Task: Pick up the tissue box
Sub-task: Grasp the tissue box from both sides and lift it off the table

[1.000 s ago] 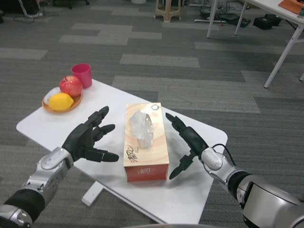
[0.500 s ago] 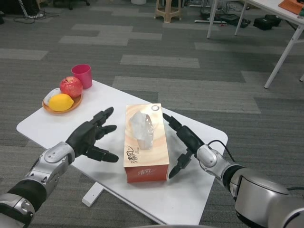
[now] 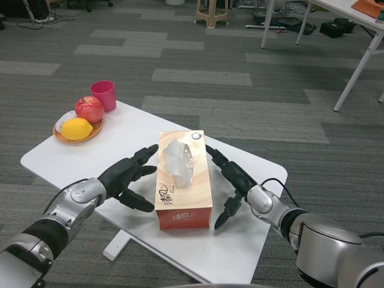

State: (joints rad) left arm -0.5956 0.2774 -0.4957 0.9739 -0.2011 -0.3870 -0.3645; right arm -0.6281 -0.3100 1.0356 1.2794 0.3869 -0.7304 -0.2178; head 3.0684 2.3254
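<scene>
Looking down from the head view, the tissue box point(image 3: 183, 180) lay lengthwise near the middle of the white tabletop point(image 3: 240, 240), a tuft of tissue standing out of its top slot. The left hand point(image 3: 127, 177) was just left of the box with its fingers spread; the upper fingertips appeared to reach the box's left edge, though real contact could not be told. The right hand point(image 3: 231, 180) was just right of the box, fingers also spread and holding nothing, the upper ones close along the box's right side and the thumb hanging lower, beside the box's near corner.

Compared with a second earlier, only the left hand had closed in on the box: it had slid from a short gap away to its edge, and the right had stayed about where it was. The box itself looked unmoved, flat on the tabletop. That suggested a two-sided squeeze was being set up, with the lift not yet begun.

Well left of the box and further back sat an orange plate point(image 3: 66, 133) with a red apple point(image 3: 89, 108) and a lemon point(image 3: 77, 128), and a pink cup point(image 3: 104, 95) just behind it.
</scene>
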